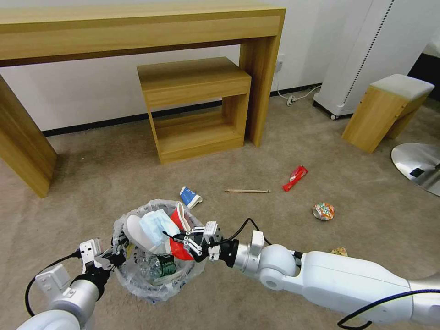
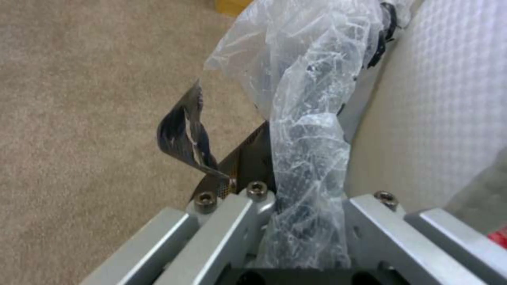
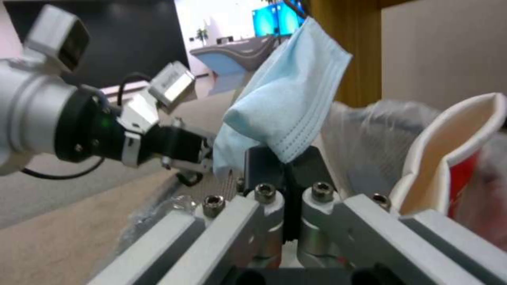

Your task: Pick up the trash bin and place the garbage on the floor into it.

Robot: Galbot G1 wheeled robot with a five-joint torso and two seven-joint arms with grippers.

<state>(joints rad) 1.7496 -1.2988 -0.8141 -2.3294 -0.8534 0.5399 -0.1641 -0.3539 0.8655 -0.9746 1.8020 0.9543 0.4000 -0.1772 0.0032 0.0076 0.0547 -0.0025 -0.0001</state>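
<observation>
Left gripper (image 1: 120,251): is holding the trash bin (image 1: 156,279) off the floor (image 1: 114,174) by its near-left rim, jaws clamped on the rim and the crinkly plastic liner (image 2: 306,150).
Right gripper (image 1: 185,238): is hanging over the bin's mouth, jaws together and pinching the blue mask (image 1: 156,227) by its lower edge (the mask is standing up above the pads in the right wrist view).
Bin contents: a white slipper (image 1: 135,233), a red paper cup (image 1: 179,224) and a green-label bottle (image 1: 161,266) are piling up to the rim.
Left on the carpet: a blue cup (image 1: 189,197) just beyond the bin, a wooden stick (image 1: 246,190), a red wrapper (image 1: 295,178) and a crushed can (image 1: 323,211), farther to the right.
Risk, release: the light mask is sitting high on a full pile, so I judge it may slide over the rim.
Risk, grip: the liner is slippery between the left jaws; the loaded bin may be tilting or slipping.
</observation>
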